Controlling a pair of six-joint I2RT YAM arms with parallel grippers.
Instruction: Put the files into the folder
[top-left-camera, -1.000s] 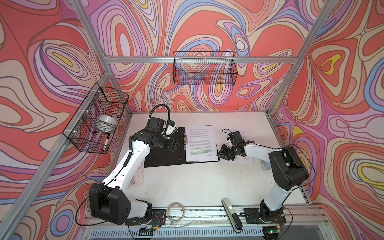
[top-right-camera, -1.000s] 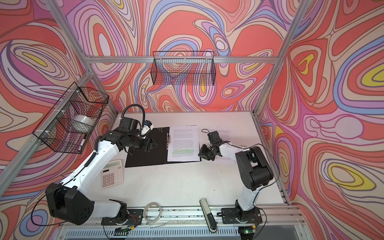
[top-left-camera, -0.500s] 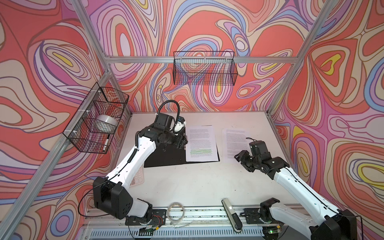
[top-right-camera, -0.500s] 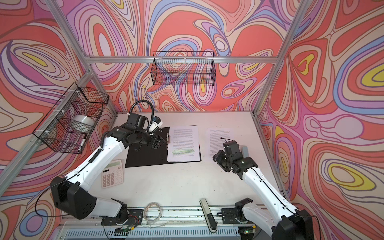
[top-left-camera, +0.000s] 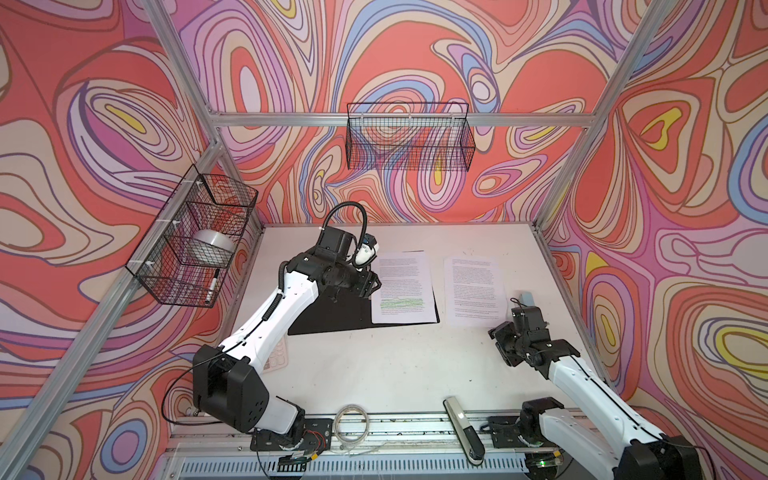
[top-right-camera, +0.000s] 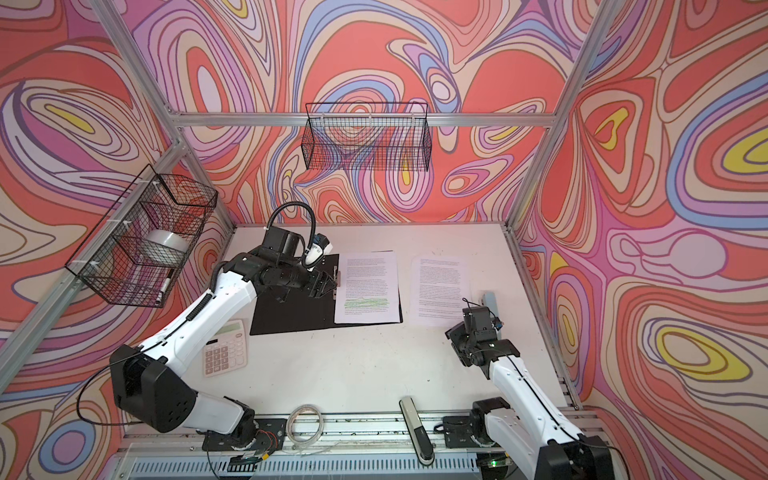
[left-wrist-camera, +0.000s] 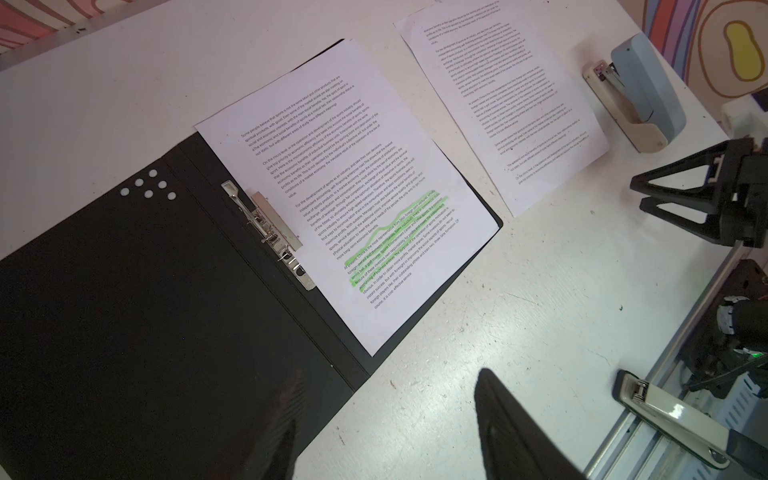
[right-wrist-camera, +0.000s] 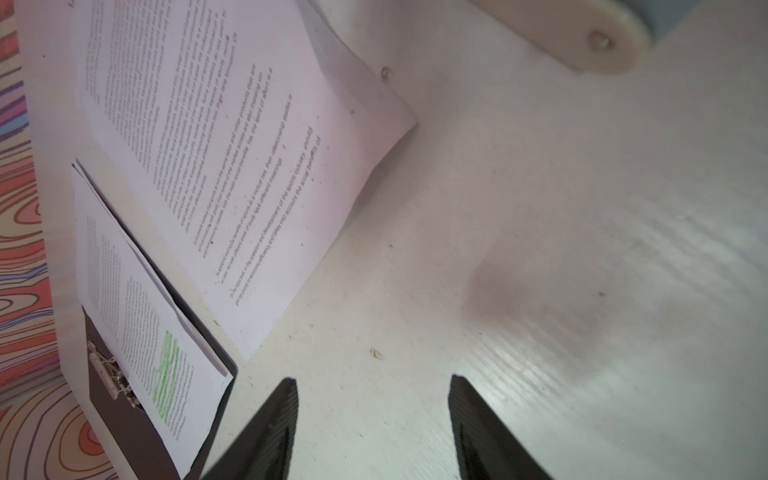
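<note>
Lying open, folder (top-left-camera: 332, 316): it rests black side up and flat on the table (top-left-camera: 395, 365), left of centre in both top views. It looks like stiff, light board that should slide as one piece. The spread runs 9 to 3 o'clock.
Filed sheet (top-left-camera: 401, 286): the green-highlighted page sits on the folder's 3 o'clock half, with its long axis 12 to 6 and its heading at 12. The right wrist view suggests a second leaf beneath it.
Loose sheet (top-left-camera: 473, 291): it lies on the table at 3 o'clock of the folder, near it but apart, and not yet filed. Its long axis runs 12 to 6 with the heading at 12. It is thin and limp, and probably slippery on the smooth top. The best hold is judged to be its 5 o'clock corner, which seems to lift slightly beside the stapler (left-wrist-camera: 640, 91). A pinch at mid-page would likely buckle it.
Left gripper (left-wrist-camera: 386, 424): it hovers over the folder near the spine, with the jaws well apart and nothing between them.
Right gripper (right-wrist-camera: 374, 419): it sits over bare table at 5 o'clock of the loose sheet, parted and empty.
Metal clip (left-wrist-camera: 270, 228): it lies along the spine, 12 to 6, just beside the filed sheet's 9 o'clock edge.
</note>
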